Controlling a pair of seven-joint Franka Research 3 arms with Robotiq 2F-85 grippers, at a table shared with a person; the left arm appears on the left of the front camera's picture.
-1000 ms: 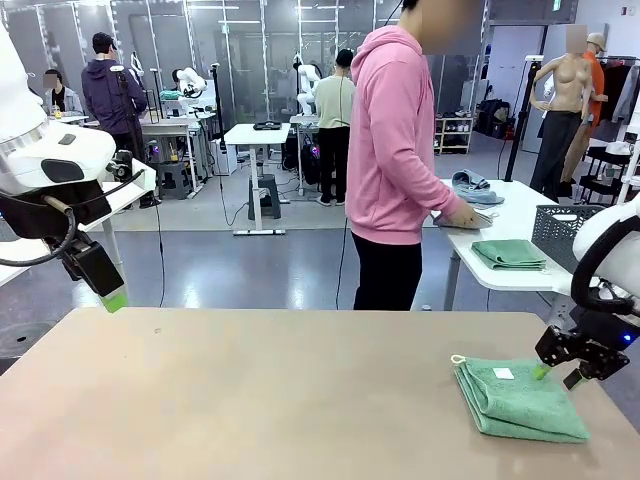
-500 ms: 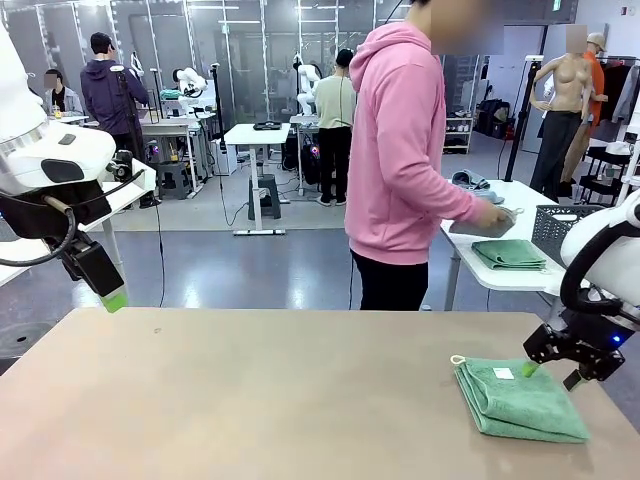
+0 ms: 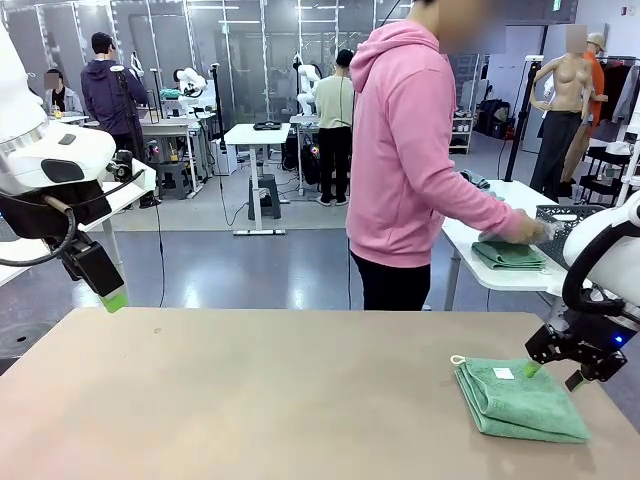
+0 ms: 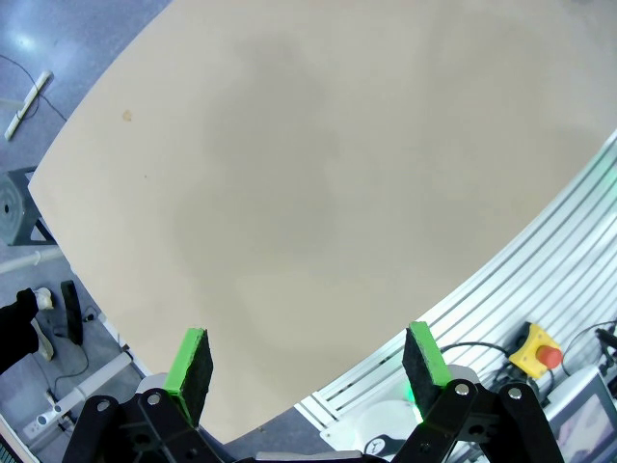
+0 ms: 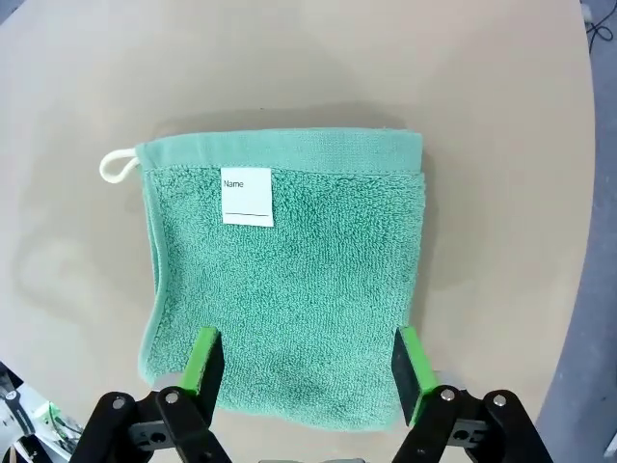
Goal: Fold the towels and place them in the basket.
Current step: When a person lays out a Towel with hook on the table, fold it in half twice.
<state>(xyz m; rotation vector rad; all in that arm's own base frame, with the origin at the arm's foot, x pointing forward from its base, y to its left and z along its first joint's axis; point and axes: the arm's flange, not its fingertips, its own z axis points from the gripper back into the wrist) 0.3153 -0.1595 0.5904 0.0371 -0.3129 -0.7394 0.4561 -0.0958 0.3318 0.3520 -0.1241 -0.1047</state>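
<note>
Tan bench (image 3: 250, 400) stretched bare across the near side, except at its right end. A mint towel (image 5: 289, 289) lay there, folded flat into a thick square, with its white label (image 5: 247, 197) and loop (image 5: 114, 166) by the far left corner. The right claw (image 3: 552, 376) stood wide over the towel's right part with nothing in it. Its pads were low on the pile; whether they touched, I could not tell. The left claw (image 4: 308, 347) hung wide and empty above the bench's left edge.

Terry like this looked light, soft and limp, so the layers would likely sag or slip apart. A pinch through the whole stack at a folded edge seemed safest.

Farther off, a person (image 3: 400, 150) stood at a white bench (image 3: 470, 250). One hand (image 3: 524, 230) was at a second towel (image 3: 510, 256), just beside the basket (image 3: 556, 228).
</note>
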